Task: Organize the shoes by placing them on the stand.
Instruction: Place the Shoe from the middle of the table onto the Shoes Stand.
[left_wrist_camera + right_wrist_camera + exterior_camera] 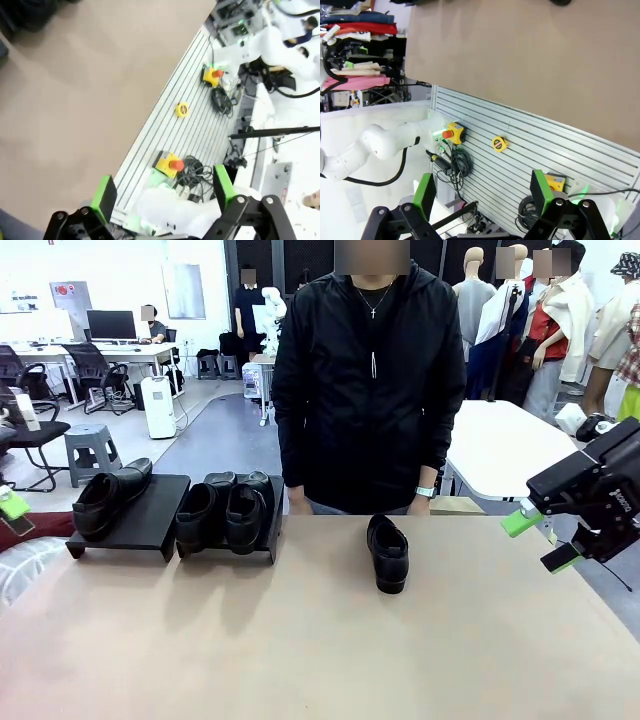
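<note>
Two black stands sit at the table's far left. The left stand [150,525] carries one shiny black shoe [108,498]. The right stand [272,530] carries two black shoes [200,510] [247,512] side by side. A fourth black shoe [387,552] lies on the bare table in front of the person, toe away from me. My right gripper [541,538] hovers open and empty at the right edge, well away from that shoe. My left gripper [12,512] is at the far left edge, open in its wrist view [164,192]. The right wrist view shows open fingers [482,191] with nothing between them.
A person in a black jacket [360,390] stands at the far side, hands down at the table edge. The brown tabletop [320,640] spreads wide in front. Below both wrist cameras lies a slatted metal base [195,125] with yellow emergency-stop boxes [170,164] and cables.
</note>
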{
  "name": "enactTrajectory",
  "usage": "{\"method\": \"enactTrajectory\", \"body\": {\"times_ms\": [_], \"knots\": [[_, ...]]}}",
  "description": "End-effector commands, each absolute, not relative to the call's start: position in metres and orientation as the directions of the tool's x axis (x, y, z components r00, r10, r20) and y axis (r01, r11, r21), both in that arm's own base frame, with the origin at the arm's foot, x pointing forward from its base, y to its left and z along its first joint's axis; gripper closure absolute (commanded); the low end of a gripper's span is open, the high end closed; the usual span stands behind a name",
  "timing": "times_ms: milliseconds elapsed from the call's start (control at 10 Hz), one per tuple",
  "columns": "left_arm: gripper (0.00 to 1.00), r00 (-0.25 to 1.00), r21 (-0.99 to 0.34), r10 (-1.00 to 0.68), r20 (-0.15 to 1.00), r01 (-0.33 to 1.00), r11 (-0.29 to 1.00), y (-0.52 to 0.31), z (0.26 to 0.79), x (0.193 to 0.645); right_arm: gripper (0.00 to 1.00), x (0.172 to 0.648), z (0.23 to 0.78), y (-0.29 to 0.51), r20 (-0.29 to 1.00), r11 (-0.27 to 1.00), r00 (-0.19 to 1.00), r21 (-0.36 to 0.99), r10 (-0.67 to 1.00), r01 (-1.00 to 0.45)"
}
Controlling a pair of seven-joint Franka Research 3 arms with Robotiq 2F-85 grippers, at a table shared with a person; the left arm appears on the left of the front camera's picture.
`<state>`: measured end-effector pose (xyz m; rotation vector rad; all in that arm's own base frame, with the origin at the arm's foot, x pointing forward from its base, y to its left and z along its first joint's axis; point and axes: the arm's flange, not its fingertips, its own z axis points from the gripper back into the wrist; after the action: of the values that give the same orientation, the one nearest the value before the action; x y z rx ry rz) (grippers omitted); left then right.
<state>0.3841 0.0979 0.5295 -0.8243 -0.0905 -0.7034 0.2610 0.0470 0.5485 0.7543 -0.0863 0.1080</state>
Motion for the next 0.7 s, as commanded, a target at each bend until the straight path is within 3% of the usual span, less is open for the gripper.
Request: {"method": "enactTrajectory", "body": {"times_ms": [0,600], "knots": [[0.0,0.773,-0.632,-0.562,0.294,0.599,0.493,0.0897,0.529,0.3931,0.0,0.2617,0.5499,0.0457,0.135,0.706,0.987,0.691,0.084,-0.154],[0.0,0.773,-0.632,-0.562,0.294,0.599,0.493,0.0897,0.529,0.3931,0.0,0.2617,0.5499,0.0457,0.135,0.706,0.987,0.691,0.084,-0.154]]}}
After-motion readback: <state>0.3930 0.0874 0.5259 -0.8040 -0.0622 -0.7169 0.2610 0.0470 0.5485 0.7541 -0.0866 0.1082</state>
